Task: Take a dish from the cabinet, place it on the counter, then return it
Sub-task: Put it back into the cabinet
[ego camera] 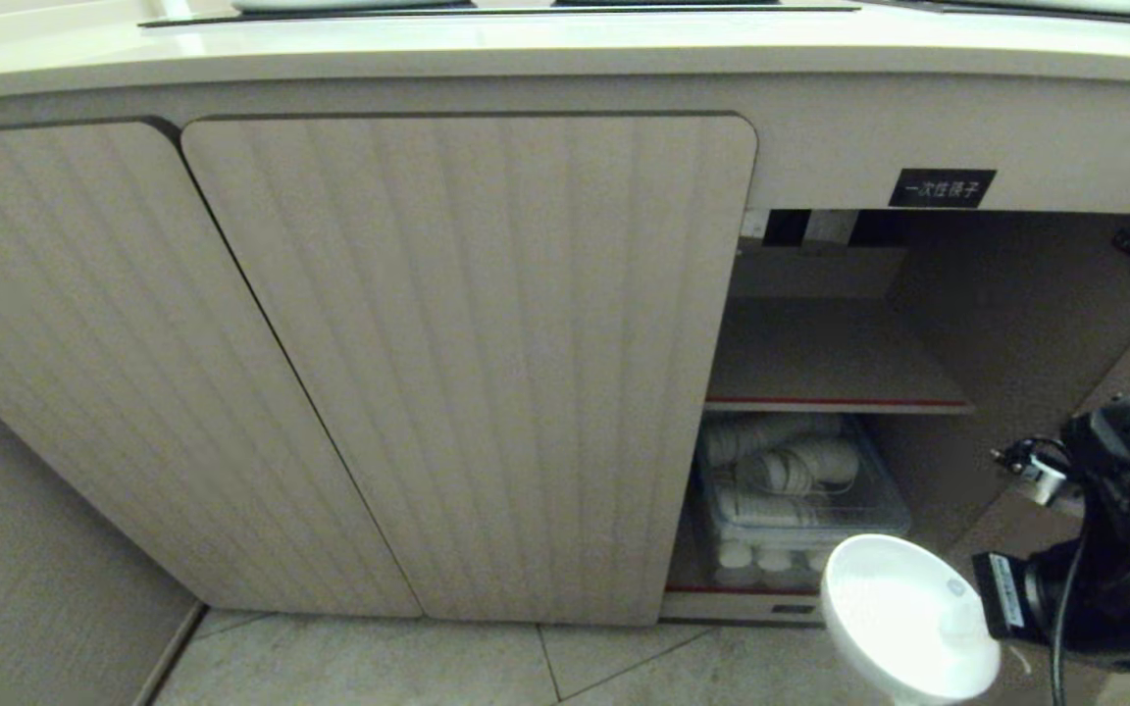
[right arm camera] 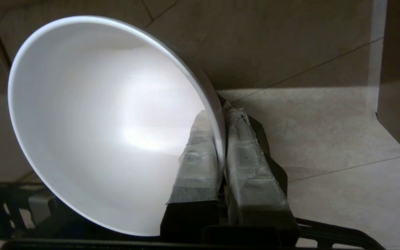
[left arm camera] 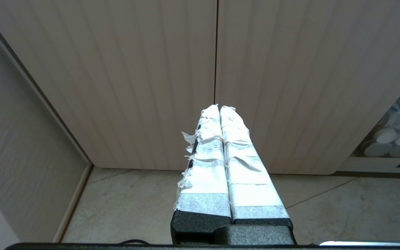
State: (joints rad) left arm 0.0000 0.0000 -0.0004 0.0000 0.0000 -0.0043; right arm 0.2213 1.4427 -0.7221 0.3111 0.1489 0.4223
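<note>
One white bowl (ego camera: 903, 618) sits at the lower right of the head view, tilted with its mouth facing up and left, in front of the open cabinet (ego camera: 820, 353) and above the floor tiles (ego camera: 428, 667). The right gripper (right arm camera: 221, 146) pinches its rim: one taped finger lies inside the bowl, the other outside, closed on the wall. Inside the cabinet, the red-edged shelf (ego camera: 835, 400) is bare, and below it a clear plastic bin (ego camera: 800, 510) holds stacked white cups lying on their sides, with more cups under it. The left gripper (left arm camera: 219, 109) has its fingers pressed together, pointing at the two shut ribbed doors (left arm camera: 151, 86). The table (ego camera: 526, 44) runs along the top edge.
</note>
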